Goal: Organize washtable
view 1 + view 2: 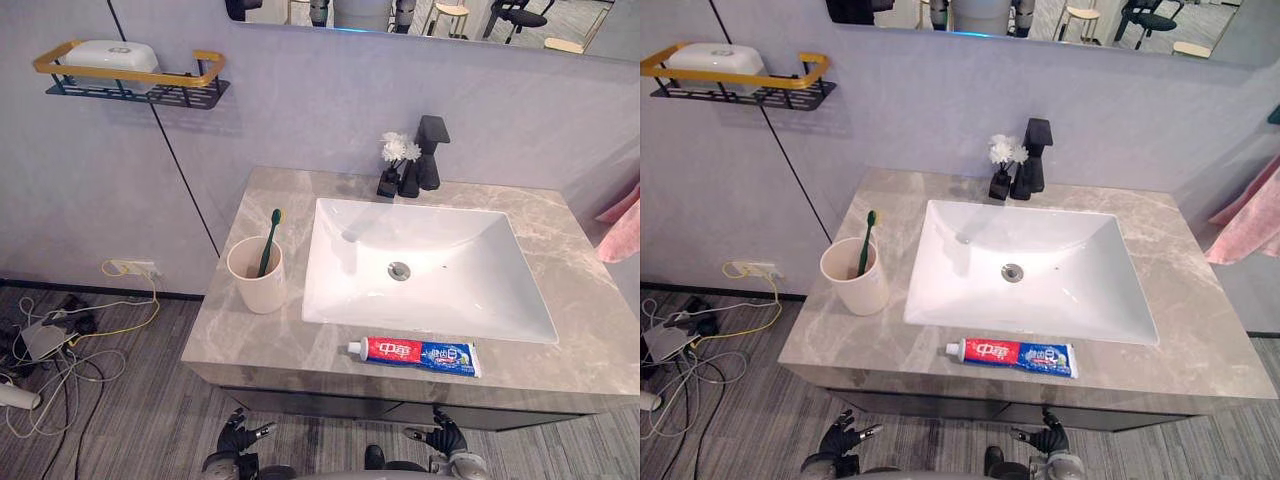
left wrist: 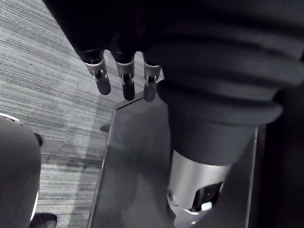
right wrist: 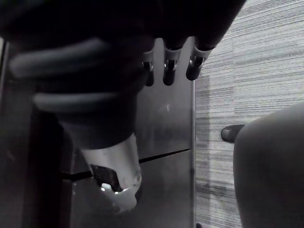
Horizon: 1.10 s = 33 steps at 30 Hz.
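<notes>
Red, white and blue toothpaste tube: flat on the grey marble-look bench, lengthwise along the front edge, white cap toward the left. It sits above and beyond the right hand, just ahead of its fingers but up on the bench top, not touching them.

Beige plastic cup: upright, up and beyond the left hand, just left of the white rectangular sink. Green toothbrush stands in it, leaning.

Both hands low, in front of the dark cabinet face below the bench edge. Left fingers straight and relaxed, nothing in them. Right fingers the same, nothing held.

Farther from the fingers, behind the sink: black faucet, with a small black vase of white flowers touching its left side.

On the wall well left of the left hand: black-and-gold wire shelf carrying a white soap box. Pink towel at the far right.
</notes>
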### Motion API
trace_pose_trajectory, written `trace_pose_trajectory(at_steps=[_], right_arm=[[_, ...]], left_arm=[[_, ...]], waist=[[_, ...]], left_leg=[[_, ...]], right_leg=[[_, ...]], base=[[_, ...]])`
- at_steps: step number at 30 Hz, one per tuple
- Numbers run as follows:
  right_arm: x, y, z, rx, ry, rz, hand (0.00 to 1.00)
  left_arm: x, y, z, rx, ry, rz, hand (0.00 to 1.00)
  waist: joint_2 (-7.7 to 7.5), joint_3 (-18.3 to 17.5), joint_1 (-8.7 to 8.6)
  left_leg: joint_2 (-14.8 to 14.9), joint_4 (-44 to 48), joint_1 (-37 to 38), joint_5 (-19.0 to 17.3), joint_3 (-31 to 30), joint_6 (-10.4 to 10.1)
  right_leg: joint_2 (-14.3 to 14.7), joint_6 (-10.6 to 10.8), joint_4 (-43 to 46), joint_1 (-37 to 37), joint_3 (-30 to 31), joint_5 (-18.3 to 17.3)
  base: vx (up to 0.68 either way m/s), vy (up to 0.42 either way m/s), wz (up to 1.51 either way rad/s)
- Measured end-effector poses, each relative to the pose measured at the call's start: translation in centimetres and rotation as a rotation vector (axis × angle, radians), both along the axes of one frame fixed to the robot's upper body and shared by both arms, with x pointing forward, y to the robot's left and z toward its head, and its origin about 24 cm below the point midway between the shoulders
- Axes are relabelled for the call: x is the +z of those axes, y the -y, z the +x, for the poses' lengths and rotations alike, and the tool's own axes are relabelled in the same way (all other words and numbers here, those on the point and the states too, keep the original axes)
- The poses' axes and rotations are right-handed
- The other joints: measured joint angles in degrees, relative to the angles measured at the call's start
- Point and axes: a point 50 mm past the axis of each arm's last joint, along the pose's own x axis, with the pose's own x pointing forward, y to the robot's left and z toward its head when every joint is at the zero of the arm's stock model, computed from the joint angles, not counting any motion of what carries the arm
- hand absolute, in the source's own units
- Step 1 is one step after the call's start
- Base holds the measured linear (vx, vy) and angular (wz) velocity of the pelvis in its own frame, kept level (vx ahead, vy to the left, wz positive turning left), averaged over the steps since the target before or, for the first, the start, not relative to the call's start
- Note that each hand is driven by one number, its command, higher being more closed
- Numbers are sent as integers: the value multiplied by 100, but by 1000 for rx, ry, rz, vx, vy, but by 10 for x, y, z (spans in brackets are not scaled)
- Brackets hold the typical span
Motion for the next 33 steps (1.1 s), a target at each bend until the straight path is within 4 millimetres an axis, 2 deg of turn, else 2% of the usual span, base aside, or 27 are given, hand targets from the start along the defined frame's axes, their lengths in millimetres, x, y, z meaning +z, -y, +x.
trace_pose_trajectory(at_steps=[3, 4, 12, 17, 22, 27, 33], right_arm=[[-1, 2, 1, 4, -10, -4, 0], [-3, 26, -11, 33, -75, -80, 0], [-5, 27, -14, 13, -86, -74, 0], [-9, 32, -25, -108, -117, -44, 0], [-12, 39, -38, -257, -145, -13, 0], [-11, 44, -37, -310, -133, -27, 0], [-8, 50, -30, -352, -108, -33, 0]], left_arm=[[-1, 2, -1, 1, -4, -4, 0], [-1, 1, -4, -5, -14, -2, 0], [-1, 1, -4, -4, -14, -1, 0], [-2, 2, -4, -3, -17, -2, 0], [-3, 1, -3, 8, -23, -1, 0], [-3, -2, -4, 48, -29, 2, 0], [-3, -17, -13, 166, -35, 15, 0]], waist=[[70, -22, 0], [145, -33, -27], [141, -33, -21], [163, -26, -4], [198, 6, 1], [196, 6, -1], [188, 2, 9]], left_leg=[[12, -108, 61, 40, 6, 66], [-3, -296, 272, 42, -9, 76], [-1, -325, 258, 41, -9, 75], [20, -398, 205, 42, -50, 74], [83, -502, 171, 48, -151, 65], [71, -525, 158, 49, -431, 62], [-64, -464, 75, 56, -671, 59]], right_leg=[[16, -5, -21, 10, 15, 40], [36, 15, -408, 303, -4, 179], [35, 18, -483, 306, -17, 188], [54, 12, -598, 246, -82, 221], [68, 19, -602, 191, -630, 216], [48, 35, -602, 313, -1077, 230], [-58, 98, -604, 346, -1455, 354]], base=[[-45, -18, -3], [0, 0, 0], [0, 0, 0], [26, -23, 4], [54, -41, 10], [56, -11, 25], [5, 15, 18]])
